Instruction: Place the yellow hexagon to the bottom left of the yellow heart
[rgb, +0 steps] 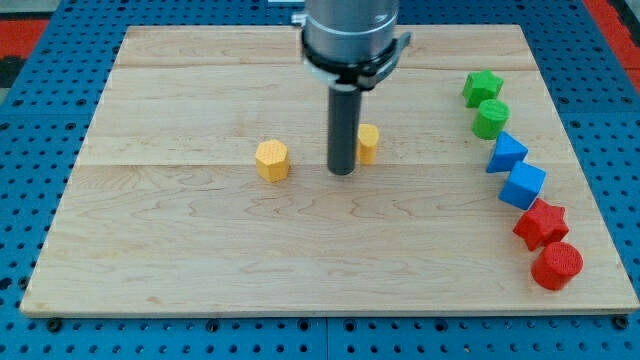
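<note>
**Camera view: tip between the two yellow blocks**

Camera view shows, nearest the view's bottom, bare wooden board (300, 270) running open right down to its front edge. At the bottom right, near the board's right edge, a red cylinder (557, 266) sits touching a red star (541, 223).

Up from there, my tip (343, 172) rests on the wood – a plain rod with no jaws to open or close. The yellow hexagon (271, 160) lies to the tip's left, apart from it, with free board all round. The yellow heart (368, 143) stands just beside the rod on its right and slightly behind, partly hidden by it; I cannot tell whether they touch.

Far right of the tip, a curved line of blocks climbs along the edge – a blue cube (522, 186), a blue triangular block (506, 153), a green cylinder (490, 119) and a green star (482, 87).
</note>
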